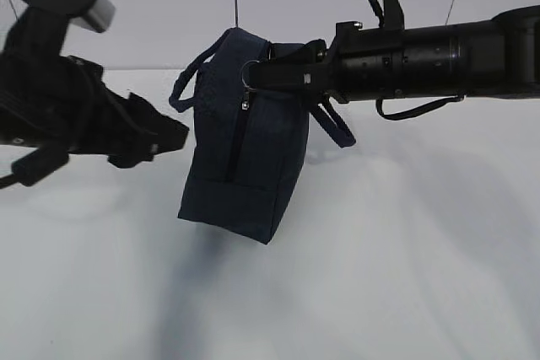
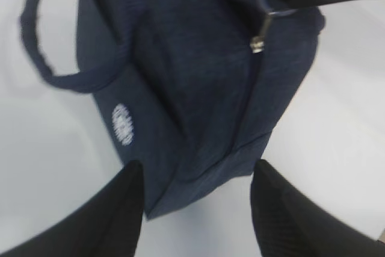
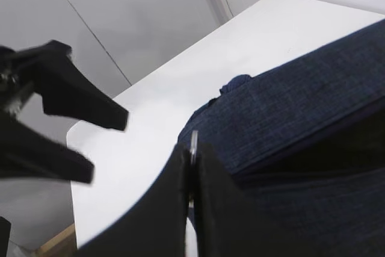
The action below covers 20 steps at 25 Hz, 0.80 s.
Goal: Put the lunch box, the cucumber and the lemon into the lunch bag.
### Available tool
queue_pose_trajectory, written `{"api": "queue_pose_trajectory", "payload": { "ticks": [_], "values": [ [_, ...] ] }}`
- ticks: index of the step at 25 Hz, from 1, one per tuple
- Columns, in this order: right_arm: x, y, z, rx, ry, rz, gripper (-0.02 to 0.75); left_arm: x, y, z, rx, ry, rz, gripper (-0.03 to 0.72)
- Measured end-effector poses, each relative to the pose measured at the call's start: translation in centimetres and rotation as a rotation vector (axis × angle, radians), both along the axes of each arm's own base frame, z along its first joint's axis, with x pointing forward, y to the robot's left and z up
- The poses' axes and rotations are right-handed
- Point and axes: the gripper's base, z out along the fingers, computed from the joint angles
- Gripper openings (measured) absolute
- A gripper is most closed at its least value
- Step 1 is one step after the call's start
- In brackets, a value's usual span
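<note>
Between the right gripper's [image 1: 253, 75] closed fingers the metal ring pull [image 3: 194, 141] of the zipper is being pinched, edge-on in the right wrist view, and the navy lunch bag [image 1: 245, 158] is hanging from it, tilted, with its lower corner near or on the white table [image 1: 405, 276]; contact cannot be told. Just below the ring, the zipper line is running down the bag's side. One loop handle [image 1: 187, 82] is arching away from the gripper toward the left arm; the other is drooping beneath the right arm. Left of the bag, the left gripper [image 2: 195, 203] is standing apart with its fingers [image 2: 120, 209] spread, holding nothing, pointing at the bag's face with the round white logo [image 2: 122, 124].
</note>
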Motion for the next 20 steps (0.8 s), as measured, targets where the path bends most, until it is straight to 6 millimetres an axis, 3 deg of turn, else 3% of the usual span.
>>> {"api": "queue_pose_trajectory", "payload": {
  "ticks": [5,20],
  "values": [
    [0.0,0.0,0.0,-0.002,0.006,-0.006,0.007,0.4,-2.1,-2.0,0.022,-0.018,0.013,0.414],
    [0.1,0.0,0.0,0.001,0.018,-0.010,0.007,2.3,-2.3,-3.9,0.051,-0.077,0.135,0.414]
  ]
}}
